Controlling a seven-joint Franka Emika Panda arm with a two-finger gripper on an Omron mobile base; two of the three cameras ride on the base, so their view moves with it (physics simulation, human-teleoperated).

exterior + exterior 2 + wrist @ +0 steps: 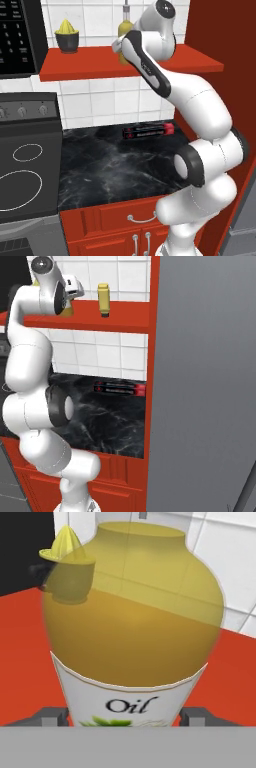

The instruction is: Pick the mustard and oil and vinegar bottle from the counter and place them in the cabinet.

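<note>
The oil and vinegar bottle [132, 627], olive-yellow with a white "Oil" label, stands upright on the red cabinet shelf [85, 66]. In the left base view the oil and vinegar bottle [124, 27] shows its neck and spout just left of the hand. My gripper [125, 717] is around its lower body, with the fingertips [52, 716] against both sides of the label, so it is shut on the bottle. The mustard [103, 299], a short yellow bottle, stands on the cabinet [100, 321] to the right of my hand. The black marbled counter [110, 165] lies below.
A yellow juicer on a dark bowl [67, 35] sits at the shelf's left end. A red and black box [148, 131] lies at the back of the counter. The stovetop [25, 170] is to the left, and a tall red panel [235, 75] closes off the right.
</note>
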